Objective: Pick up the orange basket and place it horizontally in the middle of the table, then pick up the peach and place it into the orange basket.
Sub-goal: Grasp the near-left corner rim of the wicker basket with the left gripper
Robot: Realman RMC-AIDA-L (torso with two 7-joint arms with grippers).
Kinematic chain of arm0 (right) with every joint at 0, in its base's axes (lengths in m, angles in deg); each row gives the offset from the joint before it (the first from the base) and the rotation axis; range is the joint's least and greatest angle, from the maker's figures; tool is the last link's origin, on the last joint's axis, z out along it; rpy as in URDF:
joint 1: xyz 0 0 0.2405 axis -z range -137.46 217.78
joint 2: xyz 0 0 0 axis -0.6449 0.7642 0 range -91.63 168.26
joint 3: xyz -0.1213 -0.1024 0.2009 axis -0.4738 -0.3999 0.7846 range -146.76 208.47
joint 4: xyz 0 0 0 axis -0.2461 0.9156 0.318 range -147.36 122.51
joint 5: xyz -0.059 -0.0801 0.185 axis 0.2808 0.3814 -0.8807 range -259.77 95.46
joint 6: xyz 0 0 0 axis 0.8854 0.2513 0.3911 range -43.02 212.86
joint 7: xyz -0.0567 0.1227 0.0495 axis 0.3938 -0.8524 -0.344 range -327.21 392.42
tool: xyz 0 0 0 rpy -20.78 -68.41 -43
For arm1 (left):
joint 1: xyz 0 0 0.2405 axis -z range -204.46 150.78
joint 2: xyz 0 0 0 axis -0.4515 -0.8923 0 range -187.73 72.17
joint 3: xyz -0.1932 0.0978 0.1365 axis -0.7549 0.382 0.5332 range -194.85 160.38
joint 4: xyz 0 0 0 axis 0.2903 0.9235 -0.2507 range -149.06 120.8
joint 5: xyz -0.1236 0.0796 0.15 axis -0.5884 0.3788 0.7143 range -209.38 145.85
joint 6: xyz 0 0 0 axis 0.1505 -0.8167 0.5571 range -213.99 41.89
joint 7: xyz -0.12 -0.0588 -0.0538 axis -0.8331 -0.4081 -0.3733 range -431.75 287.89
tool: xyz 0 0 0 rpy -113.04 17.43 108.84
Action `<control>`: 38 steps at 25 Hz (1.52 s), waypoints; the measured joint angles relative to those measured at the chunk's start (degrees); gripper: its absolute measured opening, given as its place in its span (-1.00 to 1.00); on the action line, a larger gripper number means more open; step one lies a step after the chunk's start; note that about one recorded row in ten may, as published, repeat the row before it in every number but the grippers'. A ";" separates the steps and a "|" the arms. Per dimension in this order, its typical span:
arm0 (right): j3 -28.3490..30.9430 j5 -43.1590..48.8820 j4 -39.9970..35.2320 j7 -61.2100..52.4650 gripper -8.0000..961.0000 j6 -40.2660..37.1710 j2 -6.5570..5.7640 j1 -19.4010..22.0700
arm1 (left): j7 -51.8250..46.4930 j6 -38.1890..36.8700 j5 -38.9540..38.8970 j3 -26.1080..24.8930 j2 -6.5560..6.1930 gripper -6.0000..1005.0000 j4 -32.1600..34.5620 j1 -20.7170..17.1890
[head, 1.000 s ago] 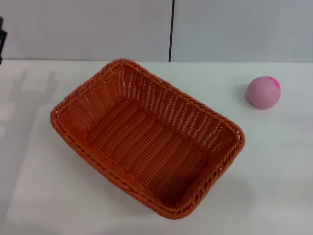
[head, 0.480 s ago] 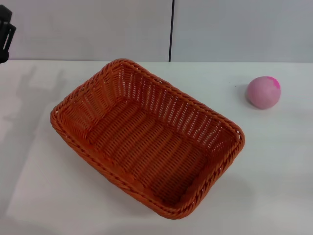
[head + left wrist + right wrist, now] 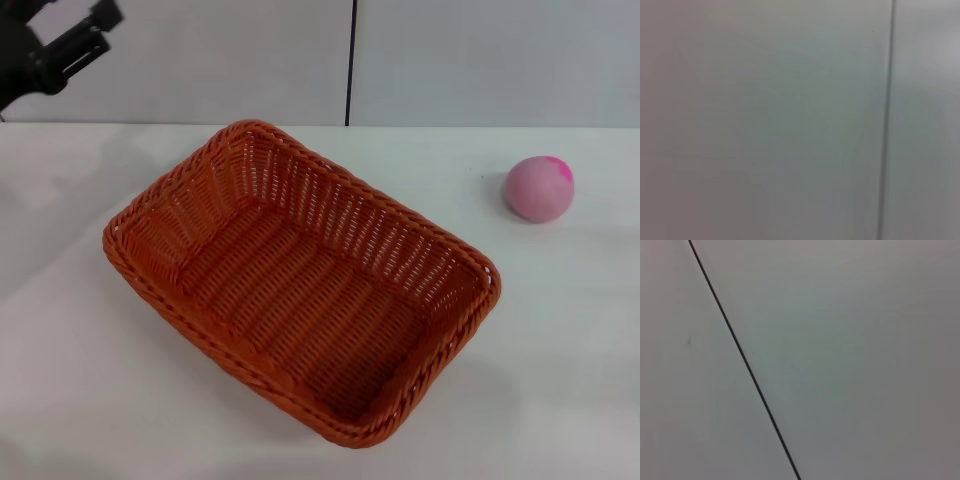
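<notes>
Your left hand (image 3: 60, 45), gripper open, hangs well up-left of the skewed burnt-orange woven wicker basket (image 3: 300, 285) on the white bench (image 3: 560, 330); a one-corner rim grab could tip it.

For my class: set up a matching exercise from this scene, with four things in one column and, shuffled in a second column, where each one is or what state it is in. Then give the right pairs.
Things:
1. orange basket
2. peach
3. left gripper
4. table

Places or states:
A. raised at the far left corner of the head view, touching nothing
B. empty, lying at a slant near the middle
C. white, carrying the other things
D. alone on the robot's right, apart from the wicker

Pairs: 1-B, 2-D, 3-A, 4-C
</notes>
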 joint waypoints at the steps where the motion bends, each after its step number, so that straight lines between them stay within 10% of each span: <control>1: 0.00 0.00 0.00 0.00 0.16 0.00 0.00 0.00 | -4.37 0.85 1.66 1.92 -0.22 0.59 4.04 -0.39; 10: 0.11 -0.12 0.32 -0.11 0.16 0.17 0.18 1.34 | -30.11 -2.63 26.28 2.86 -1.56 0.59 29.07 1.72; 19: 0.67 -0.38 0.38 -2.13 0.16 0.44 0.29 2.45 | -44.81 -10.92 44.98 3.05 -1.79 0.59 40.00 4.20; 38: 0.88 -0.62 0.75 -2.28 0.15 3.48 0.23 1.73 | -46.43 -8.64 55.43 6.77 0.34 0.59 34.44 6.64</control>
